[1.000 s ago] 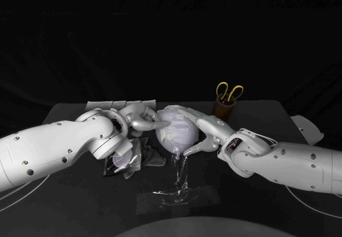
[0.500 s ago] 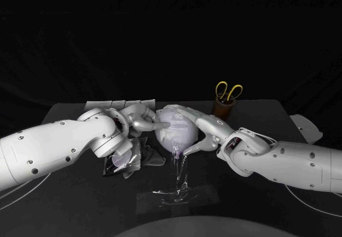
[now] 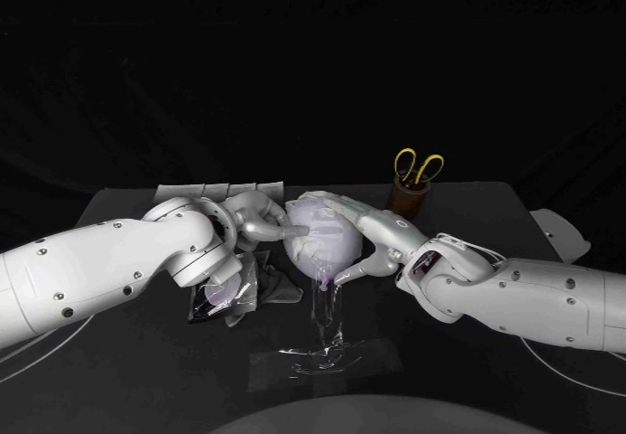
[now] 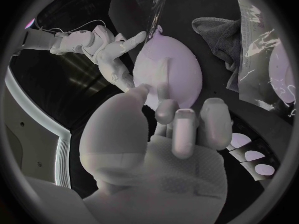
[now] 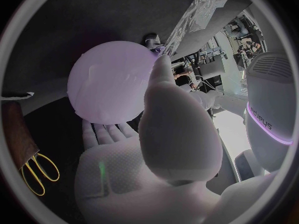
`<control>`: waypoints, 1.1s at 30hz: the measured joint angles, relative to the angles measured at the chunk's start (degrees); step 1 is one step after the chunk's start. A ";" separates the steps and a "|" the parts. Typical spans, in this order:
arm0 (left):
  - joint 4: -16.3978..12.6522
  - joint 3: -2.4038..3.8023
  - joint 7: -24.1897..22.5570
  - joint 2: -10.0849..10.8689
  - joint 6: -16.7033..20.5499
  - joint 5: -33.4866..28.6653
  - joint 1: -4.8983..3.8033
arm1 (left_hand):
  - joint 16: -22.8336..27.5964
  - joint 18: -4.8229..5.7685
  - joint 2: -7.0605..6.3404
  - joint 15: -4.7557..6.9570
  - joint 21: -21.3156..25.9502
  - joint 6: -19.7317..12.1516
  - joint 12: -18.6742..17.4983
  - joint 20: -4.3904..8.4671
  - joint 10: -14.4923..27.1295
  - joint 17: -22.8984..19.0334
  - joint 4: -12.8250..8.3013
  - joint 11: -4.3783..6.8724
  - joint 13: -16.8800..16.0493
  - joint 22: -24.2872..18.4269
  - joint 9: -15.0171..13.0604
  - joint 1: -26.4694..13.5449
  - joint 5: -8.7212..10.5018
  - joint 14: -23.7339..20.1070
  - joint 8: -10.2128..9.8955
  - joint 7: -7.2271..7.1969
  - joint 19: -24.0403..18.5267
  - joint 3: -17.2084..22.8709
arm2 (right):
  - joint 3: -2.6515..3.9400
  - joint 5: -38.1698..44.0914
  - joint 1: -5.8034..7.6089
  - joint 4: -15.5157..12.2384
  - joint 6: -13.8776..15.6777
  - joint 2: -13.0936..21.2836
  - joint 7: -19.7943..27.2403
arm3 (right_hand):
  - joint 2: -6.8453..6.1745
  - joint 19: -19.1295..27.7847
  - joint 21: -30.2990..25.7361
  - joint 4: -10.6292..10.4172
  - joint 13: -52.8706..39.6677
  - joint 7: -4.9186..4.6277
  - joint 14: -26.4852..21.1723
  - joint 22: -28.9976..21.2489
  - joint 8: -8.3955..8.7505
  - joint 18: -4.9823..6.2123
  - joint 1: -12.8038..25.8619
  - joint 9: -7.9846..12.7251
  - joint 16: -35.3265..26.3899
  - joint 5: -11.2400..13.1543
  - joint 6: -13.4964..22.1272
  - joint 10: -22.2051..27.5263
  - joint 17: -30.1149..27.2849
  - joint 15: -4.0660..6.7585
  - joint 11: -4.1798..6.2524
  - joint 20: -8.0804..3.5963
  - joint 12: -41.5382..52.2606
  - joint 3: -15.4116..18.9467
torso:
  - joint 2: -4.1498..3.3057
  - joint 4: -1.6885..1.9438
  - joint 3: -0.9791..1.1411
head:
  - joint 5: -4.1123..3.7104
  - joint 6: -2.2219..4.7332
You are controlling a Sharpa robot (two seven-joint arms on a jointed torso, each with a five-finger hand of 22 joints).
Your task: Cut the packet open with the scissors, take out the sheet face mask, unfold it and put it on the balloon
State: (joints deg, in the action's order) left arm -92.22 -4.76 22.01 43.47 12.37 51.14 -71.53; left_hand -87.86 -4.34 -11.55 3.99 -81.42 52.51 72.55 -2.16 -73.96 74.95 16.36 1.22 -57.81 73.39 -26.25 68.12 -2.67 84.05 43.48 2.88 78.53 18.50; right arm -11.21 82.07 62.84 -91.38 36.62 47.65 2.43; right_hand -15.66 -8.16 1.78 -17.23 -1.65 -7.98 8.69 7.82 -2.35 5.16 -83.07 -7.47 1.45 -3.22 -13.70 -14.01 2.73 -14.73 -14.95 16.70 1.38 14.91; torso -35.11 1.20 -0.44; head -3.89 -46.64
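Head view, down on the black tabletop [image 3: 489, 203]: pale lilac balloon [image 3: 321, 244] up on a clear stand [image 3: 319, 312] near the tabletop's middle, knot downward, with the stand's clear base [image 3: 313, 363] toward the near edge. Framed on both sides by the robot's hands. Left hand [image 3: 261, 217] against the balloon's left flank, fingers mostly curled in, gripping nothing. Right hand [image 3: 374, 240] laid over the balloon's top and right side, fingers stretched flat, thumb reaching down to the knot, steadying the balloon between them.

Left wrist view: left fingertips [image 4: 165, 112] touching the balloon's skin, the right hand across from them on the far side. Faint raised fold running along the balloon, likely the sheet face mask [image 4: 163, 72]; edges too pale against the balloon to trace.

Right wrist view: balloon resting against the flat right fingers, thumb tip at the knot.

Back on the tabletop: cut-open packet [image 3: 219, 294] lying flat under the left forearm, a dark cloth [image 3: 277, 287] just beside it. Yellow-handled scissors [image 3: 420, 167] standing blades-down in a brown holder [image 3: 411, 199] near the far edge, right of the balloon and apart from both hands. Row of further packets [image 3: 209, 192] along the far edge toward the left corner.
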 measured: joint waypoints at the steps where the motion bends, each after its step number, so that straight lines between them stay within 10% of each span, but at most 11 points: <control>1: 0.03 0.00 0.10 -0.04 -0.08 0.07 -0.01 | -0.16 0.00 -0.06 0.00 0.00 0.00 0.00 0.00 0.00 0.00 0.00 0.00 0.00 0.00 0.00 0.06 0.00 0.00 0.01 0.00 0.00 0.00 | 0.00 0.00 0.00 0.01 0.00 -0.02 0.00 | 0.00 0.00 0.00 0.00 0.00 0.00 0.00 0.00 0.00 0.00 0.00 0.00 0.00 0.00 0.00 0.00 0.00 0.00 0.00 0.00 0.00 0.00 | 0.00 0.00 0.00 | -0.10 0.02; 19: 0.46 0.03 1.38 -0.25 -0.97 0.68 -0.06 | -0.16 0.00 2.20 -0.02 0.01 -0.43 -1.99 0.21 1.61 0.00 -0.26 -0.13 3.23 -0.23 0.73 6.54 0.01 -0.01 -0.82 0.00 0.21 0.94 | 0.00 -0.07 0.00 0.10 -0.06 -0.18 -0.02 | 0.00 0.00 0.00 0.00 -0.04 0.00 0.00 0.00 0.01 -0.01 0.00 -0.07 0.00 0.00 0.00 0.00 0.01 0.00 0.00 0.00 0.10 0.00 | 0.01 -0.01 -0.01 | -0.34 0.04; 33: 0.49 0.03 1.33 0.05 -1.18 -0.95 -0.08 | -0.14 0.01 1.44 -0.05 0.28 -2.41 -5.87 -0.34 3.74 0.00 -4.00 -0.83 7.18 -0.98 2.43 14.42 -0.01 -0.04 -4.44 1.15 -0.35 16.09 | 0.01 -0.10 0.00 0.16 -0.15 -0.15 -0.07 | 0.00 0.00 0.00 0.00 -0.04 0.00 0.00 0.00 0.01 -0.36 0.00 -0.07 0.00 0.00 0.00 -0.21 0.01 0.00 -0.21 0.00 0.09 0.00 | 0.01 -0.02 0.01 | -0.32 -0.02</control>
State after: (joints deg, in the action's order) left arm -91.73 -4.72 23.33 43.52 11.19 50.19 -71.61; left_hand -88.01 -4.33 -10.11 3.94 -81.14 50.10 66.68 -2.50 -70.22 74.95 12.36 0.40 -50.63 72.41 -23.82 82.53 -2.68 84.01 39.04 4.02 78.18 34.58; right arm -11.21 81.97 62.85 -91.22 36.48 47.50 2.36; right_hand -15.66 -8.16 1.78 -17.23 -1.69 -7.98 8.69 7.83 -2.34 4.81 -83.07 -7.54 1.45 -3.22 -13.70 -14.22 2.74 -14.73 -15.16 16.71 1.47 14.91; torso -35.10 1.19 -0.44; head -4.21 -46.66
